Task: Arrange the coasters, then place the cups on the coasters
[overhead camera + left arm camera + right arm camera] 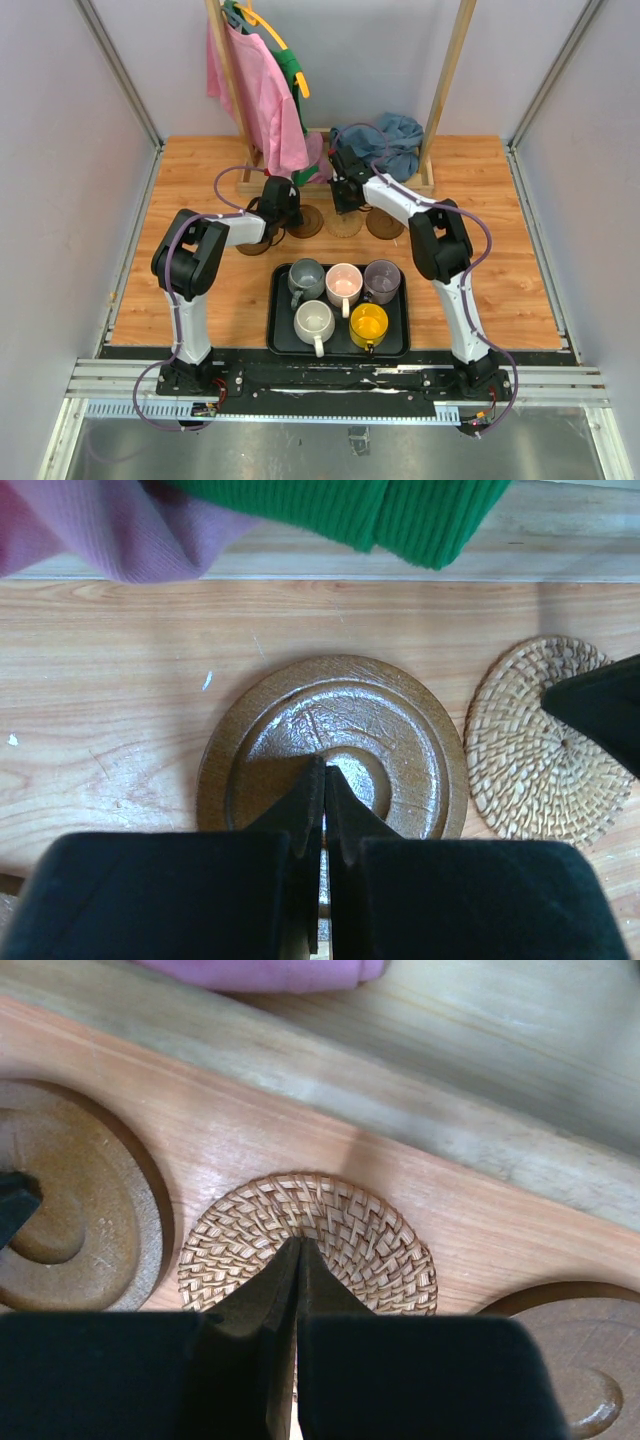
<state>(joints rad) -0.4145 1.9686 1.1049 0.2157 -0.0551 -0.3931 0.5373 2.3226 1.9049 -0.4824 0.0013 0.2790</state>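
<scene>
Left gripper (322, 780): jaws pressed together with nothing between them. The tips point down at the raised middle of a dark brown coaster (390, 720). I cannot tell whether they touch it.
Right gripper (297, 1255): jaws closed tight and holding nothing. The tips are over the far half of a woven tan coaster (350, 1225). I cannot tell if there is contact.
Coaster row: the discs lie flat on the bench (500, 270), in a line just in front of the foot of the wooden rack (447, 70). The dark brown coaster is to the left and the woven tan coaster is just beside it, with a narrow gap between them. A second dark brown coaster (575, 1360) is just to the right of the woven one, also apart from it.
Further disc: one more coaster (254, 244) is to the left of the row, partly hidden under the left arm, and its colour is hard to judge.
Tray (278, 335): black and rectangular, near the arm bases, well apart from the coaster row.
Back row of mugs: the dark grey mug (305, 277), pink mug (344, 281) and lavender mug (382, 279) stand upright on the tray, running left to right.
Front row of mugs: the white mug (314, 321) and yellow mug (369, 324) stand upright, close in front of the back three.
Rack load: a pink garment (262, 95) and a green garment (285, 60) hang at the left. A bunched blue cloth (390, 140) lies on the rack's base.
</scene>
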